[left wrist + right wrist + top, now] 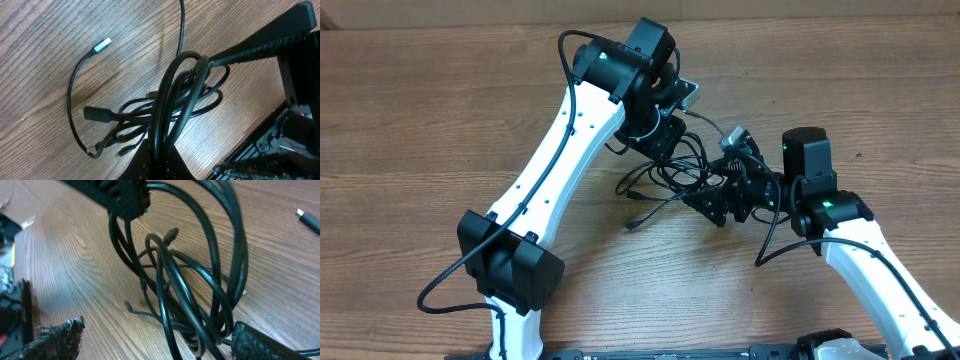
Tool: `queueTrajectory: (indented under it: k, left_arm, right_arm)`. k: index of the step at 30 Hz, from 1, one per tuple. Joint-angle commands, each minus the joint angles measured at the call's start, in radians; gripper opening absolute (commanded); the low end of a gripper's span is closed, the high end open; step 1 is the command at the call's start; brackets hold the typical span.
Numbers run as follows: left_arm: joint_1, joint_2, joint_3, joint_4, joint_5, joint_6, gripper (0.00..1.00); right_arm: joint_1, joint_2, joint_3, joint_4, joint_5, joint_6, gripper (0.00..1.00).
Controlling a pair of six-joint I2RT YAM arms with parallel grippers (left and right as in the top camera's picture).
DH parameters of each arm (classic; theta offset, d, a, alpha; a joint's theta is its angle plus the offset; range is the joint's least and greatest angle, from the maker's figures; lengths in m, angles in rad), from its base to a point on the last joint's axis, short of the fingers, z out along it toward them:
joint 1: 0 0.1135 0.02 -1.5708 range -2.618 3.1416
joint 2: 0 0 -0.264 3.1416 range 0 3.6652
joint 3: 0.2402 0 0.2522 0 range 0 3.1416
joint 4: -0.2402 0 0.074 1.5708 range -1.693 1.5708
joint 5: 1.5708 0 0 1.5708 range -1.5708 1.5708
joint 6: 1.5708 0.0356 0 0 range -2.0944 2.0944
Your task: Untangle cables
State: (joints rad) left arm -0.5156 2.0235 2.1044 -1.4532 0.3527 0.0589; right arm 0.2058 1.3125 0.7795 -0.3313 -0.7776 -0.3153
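Note:
The cables (665, 178) hang as a tangle of thin black cords above the wooden table between my two grippers. My left gripper (665, 140) is shut on a bunch of cable loops, which run straight into its jaws (160, 167) in the left wrist view. The tangle (175, 100) spreads below, with a silver plug tip (102, 46) loose at the left. My right gripper (720, 200) is open; in the right wrist view its fingers (157, 330) straddle the cables (190, 295), which sit close against the right finger. One right finger (260, 45) reaches into a loop.
The wooden table (420, 120) is below the tangle. A loose cable end (635, 225) trails toward the front. Another plug tip (302, 214) lies apart at the right. The left arm's base (510, 265) stands front left, with its own thicker wire looping out.

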Motion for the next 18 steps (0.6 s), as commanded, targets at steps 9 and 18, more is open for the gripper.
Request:
queueTrajectory:
  k: [9,18]
  left_arm:
    - [-0.002,0.000,0.006,0.018,0.035,-0.022,0.04]
    - [-0.002,0.000,0.006,0.028,0.033,-0.042,0.05]
  right_arm:
    - [0.010,0.055,0.007,-0.045,-0.001,-0.086,0.73]
    - [0.010,0.055,0.007,-0.042,0.014,-0.027,0.04]
